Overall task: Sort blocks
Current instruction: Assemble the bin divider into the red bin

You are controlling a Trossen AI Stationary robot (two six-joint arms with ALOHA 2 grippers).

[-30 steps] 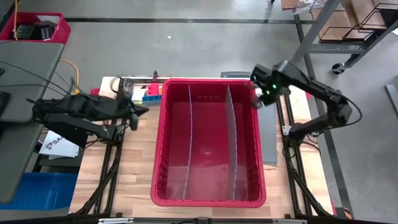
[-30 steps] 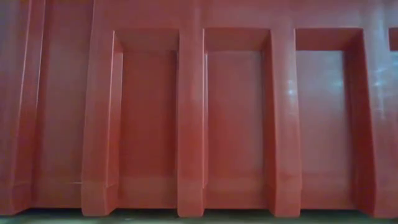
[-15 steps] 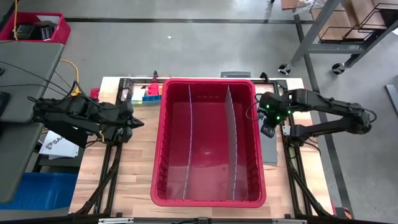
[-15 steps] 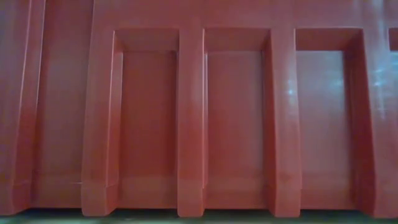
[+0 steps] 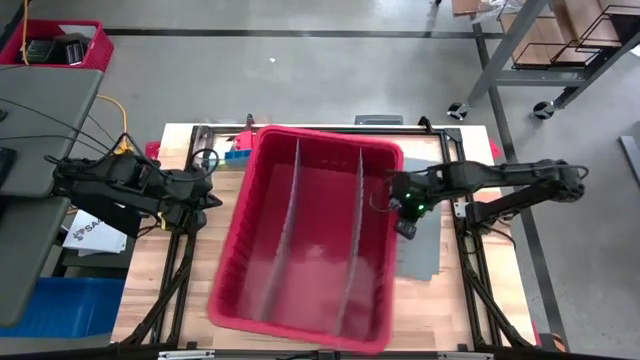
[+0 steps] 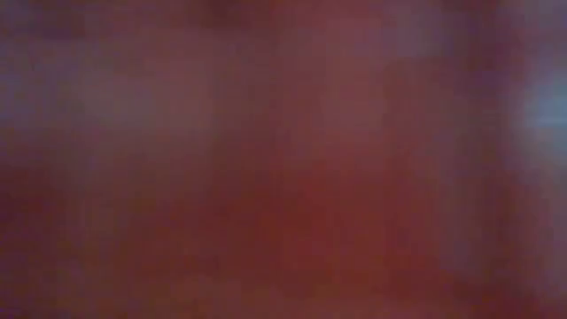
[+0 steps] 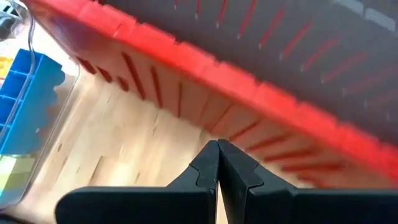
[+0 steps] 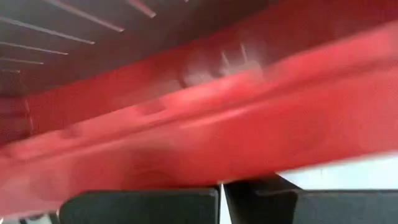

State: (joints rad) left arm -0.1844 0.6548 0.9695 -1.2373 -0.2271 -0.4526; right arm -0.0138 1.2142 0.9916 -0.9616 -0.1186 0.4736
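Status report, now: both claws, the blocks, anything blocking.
Left claw shut, empty, beside the red bin. Right claw shut, against the bin's right wall. Blocks unsorted, behind the bin's far left corner. Bin sits skewed between both arms.

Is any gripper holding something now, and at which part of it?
Nothing is held. The left gripper is shut on nothing beside the red bin; the right gripper, also shut, is against the bin's rim.
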